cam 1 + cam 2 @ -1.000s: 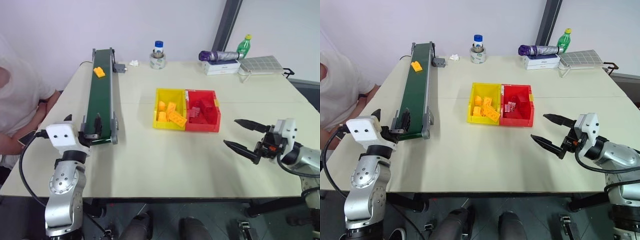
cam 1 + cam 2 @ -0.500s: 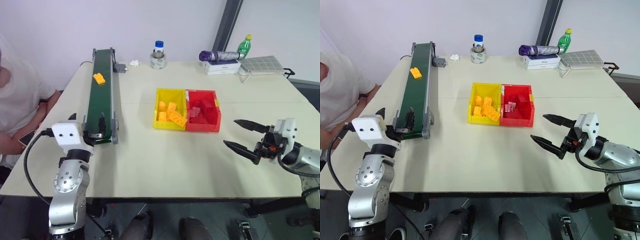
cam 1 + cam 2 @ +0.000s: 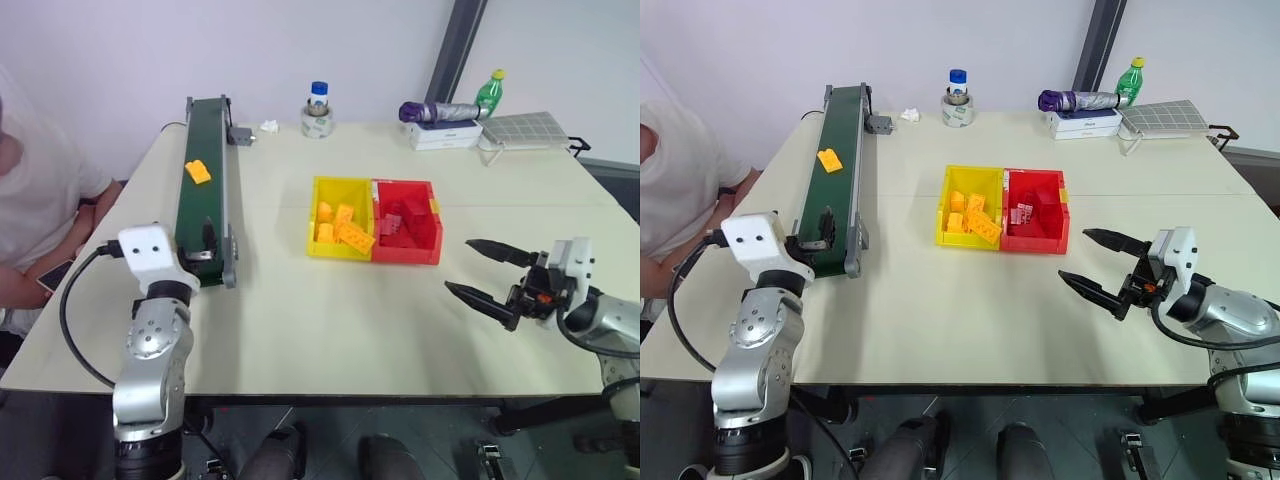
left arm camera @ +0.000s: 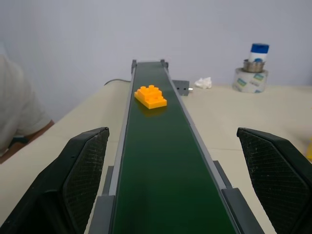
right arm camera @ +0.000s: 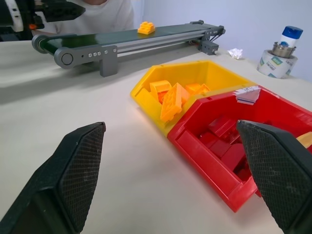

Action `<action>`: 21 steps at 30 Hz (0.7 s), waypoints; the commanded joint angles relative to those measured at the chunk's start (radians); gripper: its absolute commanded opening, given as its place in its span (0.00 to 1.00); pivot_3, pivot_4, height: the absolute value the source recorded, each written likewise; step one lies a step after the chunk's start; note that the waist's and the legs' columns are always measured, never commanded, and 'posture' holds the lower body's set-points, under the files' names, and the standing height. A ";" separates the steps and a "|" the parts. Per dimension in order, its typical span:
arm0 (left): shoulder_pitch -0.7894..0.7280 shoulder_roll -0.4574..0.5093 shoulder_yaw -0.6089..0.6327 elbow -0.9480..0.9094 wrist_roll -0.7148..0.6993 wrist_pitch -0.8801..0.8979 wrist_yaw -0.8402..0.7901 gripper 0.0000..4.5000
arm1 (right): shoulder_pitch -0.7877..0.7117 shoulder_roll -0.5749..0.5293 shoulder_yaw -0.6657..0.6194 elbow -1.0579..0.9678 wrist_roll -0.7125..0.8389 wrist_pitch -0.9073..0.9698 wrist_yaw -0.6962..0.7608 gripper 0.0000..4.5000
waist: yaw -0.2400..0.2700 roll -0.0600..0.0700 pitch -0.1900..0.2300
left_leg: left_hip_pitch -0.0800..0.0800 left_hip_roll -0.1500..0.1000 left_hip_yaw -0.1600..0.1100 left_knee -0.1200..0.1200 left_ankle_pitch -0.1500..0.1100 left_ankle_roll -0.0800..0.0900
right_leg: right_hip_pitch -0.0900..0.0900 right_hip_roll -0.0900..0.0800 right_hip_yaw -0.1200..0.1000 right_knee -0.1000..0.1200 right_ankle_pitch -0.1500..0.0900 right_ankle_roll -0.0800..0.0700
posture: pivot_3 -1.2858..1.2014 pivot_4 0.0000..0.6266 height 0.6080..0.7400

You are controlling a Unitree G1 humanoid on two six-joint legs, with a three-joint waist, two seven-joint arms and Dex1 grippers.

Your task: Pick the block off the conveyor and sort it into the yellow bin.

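From the head camera, the left gripper (image 3: pixel 823 222) sits at the near end of the conveyor (image 3: pixel 833 170), fingers spread wide, holding nothing. The block (image 3: pixel 829 159) lies on the belt, farther down it than a second ago, and the left arm has pushed forward. The right gripper (image 3: pixel 1102 268) hangs wide apart over the table, empty, unmoved. The yellow bin (image 3: pixel 970 217) holds orange bricks.

In the left wrist view, the block (image 4: pixel 150 96) rides mid-belt ahead of the spread fingers (image 4: pixel 78 170).

In the right wrist view, the yellow bin (image 5: pixel 195 80) adjoins the red bin (image 5: pixel 234 146).
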 commanded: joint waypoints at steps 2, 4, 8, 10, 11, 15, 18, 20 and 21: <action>-0.117 0.017 0.025 0.049 0.017 0.051 0.044 0.98 | -0.014 0.008 -0.003 -0.041 0.013 -0.005 -0.007 1.00 | 0.000 0.000 0.000 | 0.000 0.000 0.000 0.000 0.000 0.000 | 0.000 0.000 0.000 0.000 0.000 0.000 | 0.52 0.24 1.00; -0.167 0.025 0.029 0.087 0.031 0.078 0.066 0.98 | -0.016 0.009 -0.001 -0.041 0.010 -0.007 -0.009 1.00 | 0.000 0.000 0.000 | 0.000 0.000 0.000 0.000 0.000 0.000 | 0.000 0.000 0.000 0.000 0.000 0.000 | 0.52 0.24 1.00; -0.246 0.019 0.040 0.152 0.031 0.118 0.099 0.98 | -0.013 0.011 -0.002 -0.042 0.008 -0.011 -0.012 1.00 | 0.000 0.000 0.000 | 0.000 -0.001 0.000 0.001 0.000 0.000 | 0.000 0.000 0.000 0.000 0.001 0.001 | 0.52 0.24 1.00; -0.295 0.017 0.048 0.197 0.031 0.137 0.114 0.98 | -0.010 0.014 -0.002 -0.044 0.008 -0.012 -0.015 1.00 | 0.000 -0.001 0.000 | 0.000 -0.001 0.000 0.001 0.000 0.000 | 0.000 0.000 -0.001 0.000 0.001 0.002 | 0.52 0.24 1.00; -0.314 0.023 0.044 0.215 0.038 0.146 0.116 0.98 | -0.008 0.015 -0.002 -0.046 0.008 -0.012 -0.017 1.00 | 0.000 -0.001 0.000 | 0.000 -0.001 0.000 0.001 0.000 0.000 | 0.000 0.000 -0.001 0.000 0.001 0.002 | 0.52 0.24 1.00; -0.398 0.026 0.064 0.316 0.031 0.172 0.134 0.98 | 0.000 0.018 -0.001 -0.052 0.007 -0.014 -0.023 1.00 | 0.001 -0.001 0.000 | 0.000 -0.001 0.000 0.002 0.000 0.000 | 0.000 0.001 -0.001 0.000 0.002 0.004 | 0.52 0.24 1.00; -0.462 0.048 0.058 0.414 0.034 0.185 0.120 0.98 | 0.007 0.020 0.000 -0.054 0.005 -0.016 -0.026 1.00 | 0.001 -0.001 0.000 | 0.000 -0.001 0.000 0.002 0.000 0.000 | 0.000 0.001 -0.001 0.000 0.003 0.005 | 0.52 0.24 1.00; -0.484 0.060 0.056 0.453 0.043 0.189 0.124 0.98 | 0.009 0.020 0.001 -0.055 0.004 -0.017 -0.027 1.00 | 0.000 -0.001 0.000 | 0.000 -0.001 0.000 0.002 0.000 0.000 | 0.000 0.001 -0.001 0.000 0.003 0.006 | 0.52 0.24 1.00; -0.489 0.062 0.057 0.462 0.043 0.186 0.127 0.98 | 0.010 0.020 0.000 -0.058 0.005 -0.016 -0.028 1.00 | -0.001 -0.001 0.000 | 0.000 -0.001 0.000 0.002 0.000 0.000 | 0.000 0.001 -0.001 0.000 0.003 0.006 | 0.52 0.24 1.00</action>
